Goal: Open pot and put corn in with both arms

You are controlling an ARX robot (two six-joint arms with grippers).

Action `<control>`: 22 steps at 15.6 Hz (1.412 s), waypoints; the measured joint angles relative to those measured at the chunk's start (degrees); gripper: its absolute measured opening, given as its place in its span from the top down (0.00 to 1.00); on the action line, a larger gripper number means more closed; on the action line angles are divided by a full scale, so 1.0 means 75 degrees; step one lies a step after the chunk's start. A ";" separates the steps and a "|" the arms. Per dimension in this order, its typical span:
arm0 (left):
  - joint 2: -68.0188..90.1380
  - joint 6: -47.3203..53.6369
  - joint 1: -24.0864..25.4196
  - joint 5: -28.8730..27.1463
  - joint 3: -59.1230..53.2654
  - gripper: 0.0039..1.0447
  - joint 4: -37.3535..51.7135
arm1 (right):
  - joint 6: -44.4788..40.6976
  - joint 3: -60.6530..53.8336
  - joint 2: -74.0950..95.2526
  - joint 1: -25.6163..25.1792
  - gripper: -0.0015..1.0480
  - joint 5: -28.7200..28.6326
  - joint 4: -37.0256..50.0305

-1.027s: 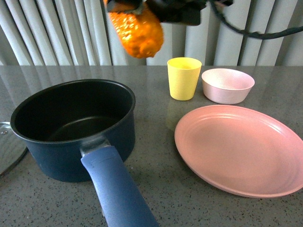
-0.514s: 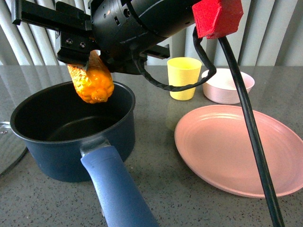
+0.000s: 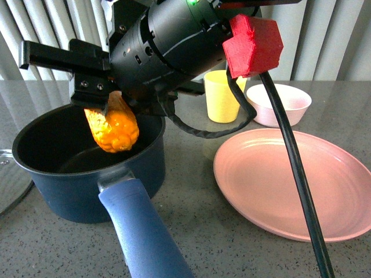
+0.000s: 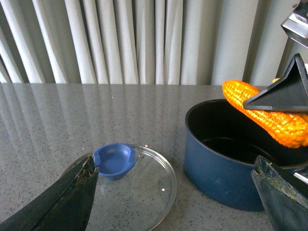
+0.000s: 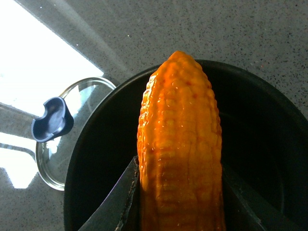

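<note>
Right gripper [image 3: 109, 110] is clamped on the corn [image 3: 113, 128], one finger on each side of the cob; the right wrist view shows both fingers [image 5: 121, 201] pressed against its flanks. The cob hangs tilted, free tip down, over the open mouth of the pot [image 3: 75, 197]. The tip sits at about rim level and is clear of the black floor. The pot stands on the grey table [image 3: 197, 231] with its blue handle [image 3: 145, 231] pointing toward the robot. The glass lid [image 4: 144, 192] lies flat on the table just beside the pot, on the robot's left, blue knob [image 4: 114, 159] up. Left gripper [image 4: 175, 163] is spread wide with nothing between its fingers, low over the table near the lid. To the right of the pot are the pink plate [image 3: 290, 185], and behind it the yellow cup [image 3: 223, 101] and the pink bowl [image 3: 278, 107], both partly hidden by the right arm.
</note>
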 joint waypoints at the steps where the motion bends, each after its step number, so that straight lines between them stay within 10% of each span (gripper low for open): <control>1: 0.0000 0.0000 0.0000 0.0000 0.0000 0.06 0.0000 | -0.0003 -0.0038 0.0000 -0.0003 0.66 0.0003 -0.0035; 3: 0.0000 0.0000 0.0000 0.0000 0.0000 0.06 0.0000 | -0.0009 -0.0055 0.0000 -0.0041 0.61 0.0041 -0.0015; 8: 0.0000 0.0000 0.0000 0.0000 0.0000 0.06 0.0000 | 0.0134 -0.0052 0.0000 0.0163 0.08 0.0216 0.0207; 13: 0.0000 0.0000 0.0000 0.0000 0.0000 0.06 0.0000 | 0.0592 -0.0385 -0.0003 0.0204 0.06 0.1419 0.1480; 20: 0.0000 0.0000 0.0000 0.0000 0.0000 0.06 0.0000 | 0.0863 -0.0699 -0.0003 0.0367 0.06 0.5356 0.3249; 22: 0.0000 0.0000 0.0000 0.0000 0.0000 0.06 0.0003 | -0.0294 -0.1597 -0.0242 0.0230 0.19 0.6566 0.5383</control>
